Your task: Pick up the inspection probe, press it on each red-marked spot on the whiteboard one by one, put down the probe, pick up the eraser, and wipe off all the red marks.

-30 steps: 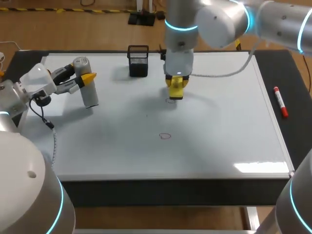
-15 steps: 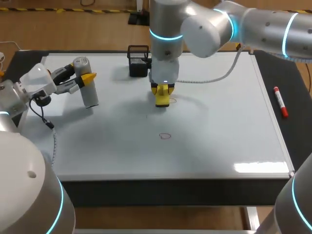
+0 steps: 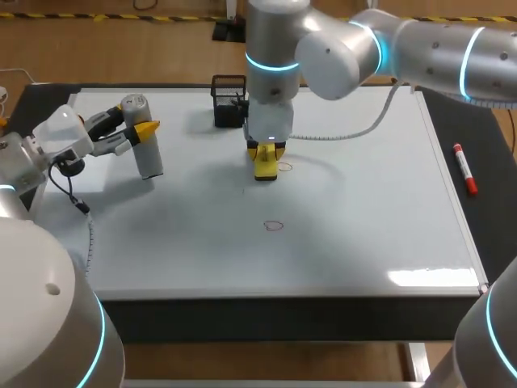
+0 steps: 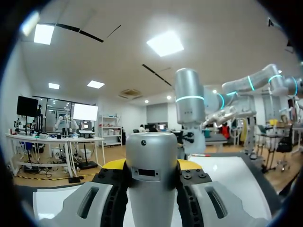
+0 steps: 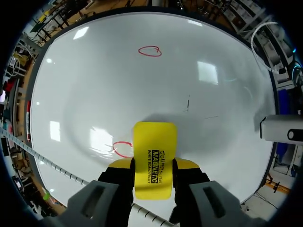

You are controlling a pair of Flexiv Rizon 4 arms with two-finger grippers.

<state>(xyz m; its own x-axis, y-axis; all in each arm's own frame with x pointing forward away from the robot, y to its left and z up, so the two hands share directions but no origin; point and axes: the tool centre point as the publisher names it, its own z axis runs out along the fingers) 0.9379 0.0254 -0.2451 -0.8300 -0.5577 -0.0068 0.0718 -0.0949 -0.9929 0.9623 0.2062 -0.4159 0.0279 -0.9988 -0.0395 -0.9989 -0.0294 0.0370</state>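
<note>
**Q:** Where was the eraser?

**A:** The yellow eraser [image 3: 266,167] sat clamped between the fingers of your right gripper [image 5: 154,166], low over the whiteboard [image 3: 371,234]. The near red mark [image 3: 285,167] lay just at its 3 o'clock, and the far red mark [image 3: 275,226] at its 6 o'clock.

**Q:** And the probe?

**A:** The silver probe [image 3: 147,153] stood upright at the eraser's 9 o'clock, well apart. Your left gripper [image 3: 144,129] was closed on it from both sides.

The fingers [image 5: 121,164] clamp the yellow eraser [image 5: 155,158] — red mark [image 5: 121,149] just beside.
</note>
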